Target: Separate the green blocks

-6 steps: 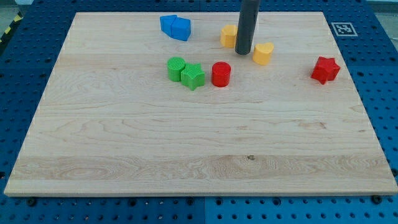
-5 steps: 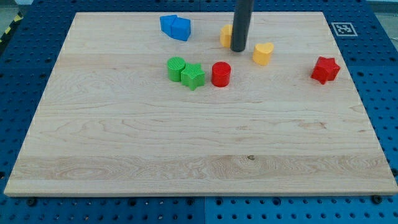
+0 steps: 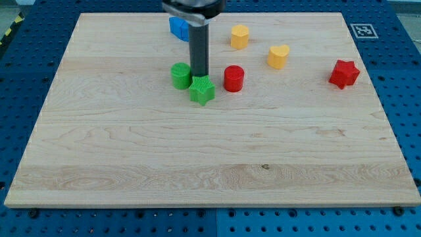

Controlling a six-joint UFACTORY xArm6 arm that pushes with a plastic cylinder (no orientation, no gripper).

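Rod's lower end, my tip point(image 3: 199, 75), wedges between green round block point(image 3: 180, 75) and green star block point(image 3: 202, 89) in tabletop's upper middle; no claw, nothing held. Blocks look light, rigid, slide-prone; push flat side faces, likely.

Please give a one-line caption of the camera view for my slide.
My tip wedges between the green cylinder and green star on the wooden board.

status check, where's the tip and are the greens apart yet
My tip wedged between the greens, at their top edge. Green cylinder left, green star lower right, barely parted. Red cylinder close right.
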